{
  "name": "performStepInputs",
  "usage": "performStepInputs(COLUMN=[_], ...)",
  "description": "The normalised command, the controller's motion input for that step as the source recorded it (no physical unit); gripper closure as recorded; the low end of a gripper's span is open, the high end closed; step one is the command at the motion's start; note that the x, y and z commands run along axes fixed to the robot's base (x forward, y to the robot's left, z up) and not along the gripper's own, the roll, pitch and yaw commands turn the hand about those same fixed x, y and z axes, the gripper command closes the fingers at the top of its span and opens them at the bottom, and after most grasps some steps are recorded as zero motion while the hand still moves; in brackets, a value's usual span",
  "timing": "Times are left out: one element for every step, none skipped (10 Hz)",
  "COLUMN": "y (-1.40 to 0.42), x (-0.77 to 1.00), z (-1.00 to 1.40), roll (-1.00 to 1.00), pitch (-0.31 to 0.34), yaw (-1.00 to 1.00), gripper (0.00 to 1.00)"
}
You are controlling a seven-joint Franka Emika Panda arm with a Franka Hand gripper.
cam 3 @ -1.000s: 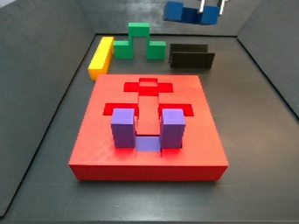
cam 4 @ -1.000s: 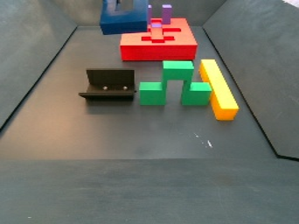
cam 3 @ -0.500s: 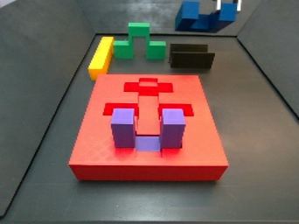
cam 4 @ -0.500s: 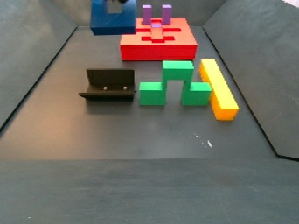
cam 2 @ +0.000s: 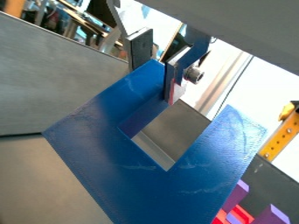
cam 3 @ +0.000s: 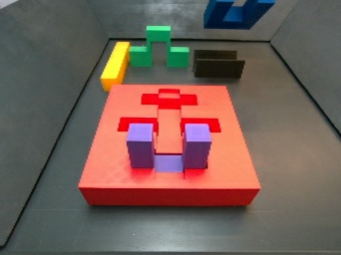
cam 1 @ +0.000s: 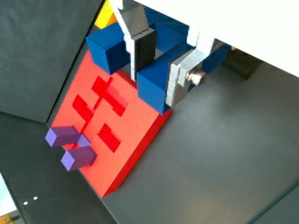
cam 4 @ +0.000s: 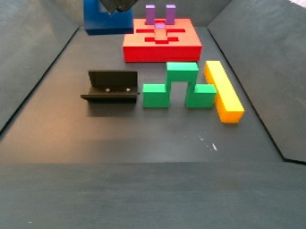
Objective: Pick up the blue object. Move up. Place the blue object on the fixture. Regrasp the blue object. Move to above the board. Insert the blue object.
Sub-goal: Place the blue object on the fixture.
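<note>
**Blue object held in the air, clear of the floor**

- Gripper point(cam 1: 163, 63) is clamped on the blue object point(cam 1: 146, 54). In both wrist views the silver fingers point(cam 2: 142, 50) sit on either side of one prong, with the block between them.
- In a wrist view the blue object point(cam 2: 152, 157) fills most of the frame, with the gap between its two prongs showing as a grey notch.
- In both side views the blue object point(cam 3: 237, 10) hangs at the top edge of the frame, partly cropped, well above the floor point(cam 3: 286, 149). The fingers are barely visible there.
- In a side view the blue object point(cam 4: 106, 16) sits high, off to the side of the board point(cam 4: 162, 46) and beyond the fixture point(cam 4: 111, 89).
- Board point(cam 3: 170, 149): red slab lying flat on the floor. A purple U-shaped block point(cam 3: 168, 147) stands in it, prongs up. The other recessed cut-outs point(cam 3: 168, 99) show open.
- In a wrist view the board point(cam 1: 111, 122) lies below the gripper, with the purple U-shaped block point(cam 1: 72, 145) near its far end.
- Fixture point(cam 3: 218, 65) stands on the floor beyond the board, with nothing on it.
- Green stepped block point(cam 3: 160, 45) and yellow bar point(cam 3: 116, 63) are near the back, just beside each other. In the opposite side view the green stepped block point(cam 4: 181, 84) sits between the fixture and the yellow bar point(cam 4: 223, 89).
</note>
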Motion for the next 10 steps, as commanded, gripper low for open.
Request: performStepInputs(y=[0.67,0.69,0.68,0.51,0.37,0.31,0.23,0.17,0.15,0.05], x=[0.69,0.72,0.64,0.52,0.47,0.61,0.67,0.60,0.56,0.47], z=[-0.07,-0.20,-0.46,-0.61,-0.64,-0.47,-0.34,-0.29,-0.31,-0.32], roll=[0.00,0.00,-0.06,-0.07,-0.04,-0.17,-0.27,-0.27,-0.21,-0.13], pitch=[0.251,0.254,0.120,0.000,-0.023,0.000,0.000,0.000,0.000,0.000], yaw=[0.00,0.00,0.00,0.01,0.02,0.03,0.00,0.00,0.00,0.00], gripper=[1.00,1.00,1.00,1.00,1.00,1.00,1.00,1.00,1.00,1.00])
